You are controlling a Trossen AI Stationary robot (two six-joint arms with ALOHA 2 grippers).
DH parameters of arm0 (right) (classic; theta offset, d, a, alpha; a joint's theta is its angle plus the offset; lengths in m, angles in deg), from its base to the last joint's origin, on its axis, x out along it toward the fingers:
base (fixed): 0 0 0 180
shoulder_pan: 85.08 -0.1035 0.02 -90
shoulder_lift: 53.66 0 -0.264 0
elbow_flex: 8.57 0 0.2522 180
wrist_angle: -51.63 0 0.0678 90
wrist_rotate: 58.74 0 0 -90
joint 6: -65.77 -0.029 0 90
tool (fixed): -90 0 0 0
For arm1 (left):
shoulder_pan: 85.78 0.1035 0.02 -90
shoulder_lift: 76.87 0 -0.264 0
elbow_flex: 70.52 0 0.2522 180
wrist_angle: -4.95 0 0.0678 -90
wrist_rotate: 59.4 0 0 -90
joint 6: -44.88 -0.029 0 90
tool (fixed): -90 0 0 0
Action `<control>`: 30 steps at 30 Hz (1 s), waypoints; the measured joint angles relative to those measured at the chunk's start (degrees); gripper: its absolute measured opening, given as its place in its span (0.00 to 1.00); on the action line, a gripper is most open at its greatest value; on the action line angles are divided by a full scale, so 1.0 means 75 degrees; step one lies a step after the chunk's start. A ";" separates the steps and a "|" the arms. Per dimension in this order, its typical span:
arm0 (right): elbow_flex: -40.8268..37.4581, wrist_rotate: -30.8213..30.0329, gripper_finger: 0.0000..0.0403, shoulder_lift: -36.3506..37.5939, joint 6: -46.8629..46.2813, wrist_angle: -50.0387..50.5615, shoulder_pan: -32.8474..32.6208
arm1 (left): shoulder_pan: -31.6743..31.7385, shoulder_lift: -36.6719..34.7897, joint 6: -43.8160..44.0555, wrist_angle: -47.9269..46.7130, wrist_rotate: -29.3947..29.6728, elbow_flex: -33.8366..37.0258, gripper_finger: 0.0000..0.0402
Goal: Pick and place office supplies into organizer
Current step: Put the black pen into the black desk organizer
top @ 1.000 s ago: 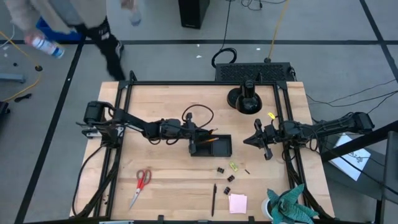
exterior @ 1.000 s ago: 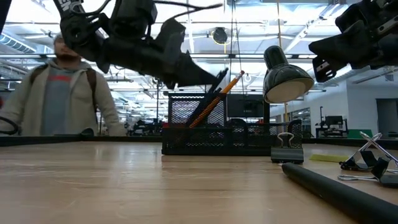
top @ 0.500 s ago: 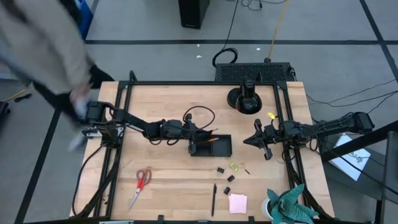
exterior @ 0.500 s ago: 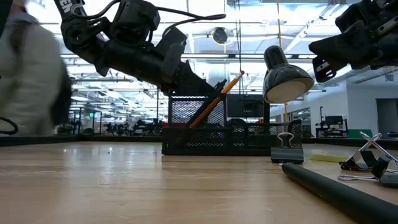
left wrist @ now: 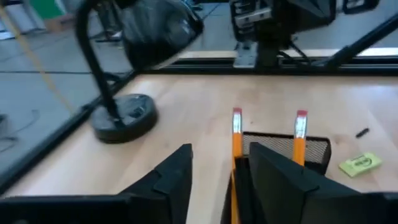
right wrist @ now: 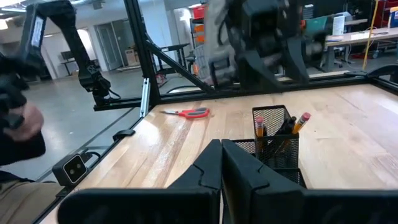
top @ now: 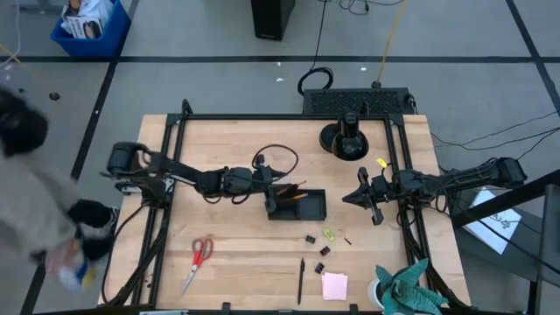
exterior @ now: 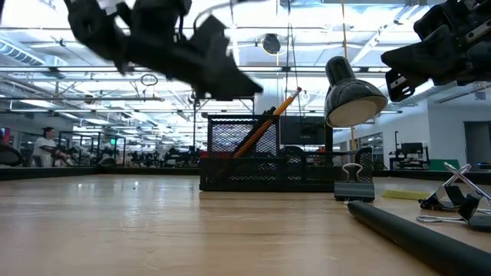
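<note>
High view: left gripper [top: 262, 176], spread, hangs just left of the organizer [top: 296, 205] holding two pencils [left wrist: 237, 144]; right gripper [top: 364, 194], pressed together, waits right.

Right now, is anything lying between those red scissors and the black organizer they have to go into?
Nothing visible: only bare tabletop lies between the scissors and the organizer. The left gripper is beside the organizer, not on that path.

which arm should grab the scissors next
Left, likely. The scissors lie on the left arm's side of the organizer, nearer the left tool. The right tool waits beyond the organizer.
</note>
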 joint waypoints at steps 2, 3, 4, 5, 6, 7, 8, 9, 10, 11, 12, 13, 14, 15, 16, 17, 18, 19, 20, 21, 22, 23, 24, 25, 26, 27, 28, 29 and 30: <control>0.0000 0.0009 0.01 0.0002 0.0000 0.0023 0.0000 | -0.0220 -0.0560 0.0121 -0.1548 0.0518 -0.0472 0.43; 0.0000 0.0015 0.01 0.0002 0.0000 0.0063 0.0000 | -0.0359 -0.0808 0.0257 -0.2433 0.0752 -0.0791 0.43; 0.0000 0.0017 0.01 -0.0003 -0.0002 0.0080 0.0000 | -0.0518 -0.1020 0.0464 -0.3465 0.0993 -0.1167 0.43; 0.0000 0.0015 0.01 -0.0003 -0.0001 0.0089 0.0000 | -0.0691 -0.1126 0.0747 -0.4385 0.1200 -0.1554 0.42; 0.0001 0.0013 0.01 -0.0002 0.0000 0.0108 0.0000 | -0.0868 -0.1151 0.1090 -0.5234 0.1359 -0.1974 0.42; 0.0000 0.0012 0.01 -0.0003 0.0006 0.0107 0.0000 | -0.1038 -0.1137 0.1492 -0.6034 0.1495 -0.2339 0.41; 0.0001 0.0012 0.01 -0.0008 0.0018 0.0087 0.0000 | -0.1216 -0.1118 0.1894 -0.6758 0.1600 -0.2653 0.40; 0.0000 0.0012 0.01 -0.0009 0.0020 0.0071 0.0000 | -0.1409 -0.1079 0.2334 -0.7442 0.1695 -0.2954 0.39; 0.0000 0.0012 0.01 -0.0012 0.0023 0.0058 0.0000 | -0.1585 -0.0965 0.2734 -0.7802 0.1736 -0.3232 0.39; 0.0003 0.0009 0.01 -0.0018 0.0023 0.0027 0.0000 | -0.1756 -0.0853 0.3108 -0.7983 0.1787 -0.3461 0.38; 0.0002 0.0012 0.01 -0.0018 0.0043 0.0002 0.0000 | -0.1974 -0.0748 0.3472 -0.8221 0.1906 -0.3625 0.36; 0.0000 0.0011 0.01 -0.0015 0.0096 -0.0002 0.0000 | -0.2165 -0.0635 0.3803 -0.8466 0.2019 -0.3709 0.35; 0.0001 0.0009 0.01 -0.0015 0.0182 -0.0002 0.0000 | -0.2350 -0.0467 0.4130 -0.8579 0.2082 -0.3785 0.34; 0.0001 0.0009 0.01 -0.0015 0.0244 -0.0001 0.0000 | -0.2504 -0.0266 0.4445 -0.8496 0.2090 -0.3889 0.33; 0.0000 0.0009 0.01 -0.0018 0.0295 0.0000 0.0000 | -0.2657 -0.0095 0.4761 -0.8427 0.2083 -0.3955 0.31; 0.0000 0.0009 0.01 -0.0029 0.0370 0.0004 0.0000 | -0.2800 0.0060 0.5101 -0.8481 0.2070 -0.4005 0.30; 0.0002 0.0009 0.01 -0.0036 0.0462 0.0006 0.0000 | -0.2926 0.0268 0.5435 -0.8544 0.2069 -0.4102 0.29; 0.0000 0.0009 0.01 -0.0036 0.0556 0.0004 0.0000 | -0.3032 0.0500 0.5770 -0.8477 0.2070 -0.4238 0.28; 0.0000 0.0009 0.01 -0.0044 0.0636 -0.0015 0.0000 | -0.3123 0.0746 0.6079 -0.8406 0.2065 -0.4363 0.27; 0.0000 0.0009 0.01 -0.0070 0.0709 -0.0055 0.0000 | -0.3194 0.0988 0.6369 -0.8450 0.2021 -0.4492 0.26; 0.0000 0.0009 0.01 -0.0068 0.0823 -0.0073 0.0000 | -0.3253 0.1245 0.6616 -0.8553 0.1931 -0.4661 0.25; 0.0000 0.0009 0.01 -0.0070 0.0925 -0.0068 0.0000 | -0.3295 0.1536 0.6844 -0.8547 0.1698 -0.4896 0.24; 0.0000 0.0009 0.01 -0.0073 0.1028 -0.0068 0.0000 | -0.3329 0.1809 0.6998 -0.8442 0.1369 -0.5141 0.23; 0.0000 0.0008 0.01 -0.0076 0.1144 -0.0065 0.0000 | -0.3368 0.2080 0.7061 -0.8441 0.1020 -0.5408 0.22; 0.0002 0.0008 0.01 -0.0076 0.1274 -0.0065 0.0000 | -0.3391 0.2369 0.7049 -0.8499 0.0647 -0.5696 0.21; 0.0000 0.0006 0.01 -0.0077 0.1403 -0.0065 0.0000 | -0.3419 0.2675 0.6939 -0.8480 0.0306 -0.5999 0.20; 0.0000 0.0006 0.01 -0.0079 0.1537 -0.0068 0.0000 | -0.3452 0.2955 0.6788 -0.8421 -0.0003 -0.6280 0.18; 0.0001 0.0006 0.01 -0.0079 0.1674 -0.0068 0.0000 | -0.3487 0.3213 0.6620 -0.8461 -0.0217 -0.6533 0.16; 0.0000 0.0006 0.01 -0.0076 0.1812 -0.0071 0.0000 | -0.3515 0.3443 0.6471 -0.8512 -0.0371 -0.6772 0.14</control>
